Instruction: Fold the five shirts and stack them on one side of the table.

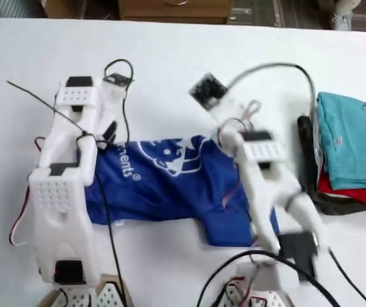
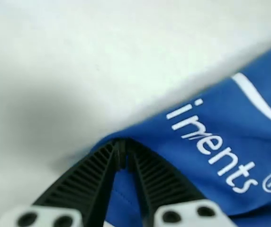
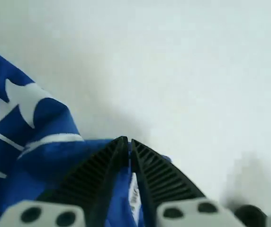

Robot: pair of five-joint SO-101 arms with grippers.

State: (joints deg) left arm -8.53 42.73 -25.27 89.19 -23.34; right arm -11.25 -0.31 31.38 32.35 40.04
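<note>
On the table (image 1: 183, 51) we see left gripper (image 2: 122, 152) and right gripper (image 3: 125, 144) each pinching (seemingly tight) the blue shirt (image 1: 170, 185).

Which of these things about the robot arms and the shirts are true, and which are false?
1. The blue shirt lies on the white table. True.
2. The left gripper is wide open above the shirt. False: it is shut on the blue shirt's edge.
3. The right gripper is pinching the blue shirt. True.
4. The red shirt is on top of the stack. False: the teal shirt is on top, and the red shirt lies under it.
</note>
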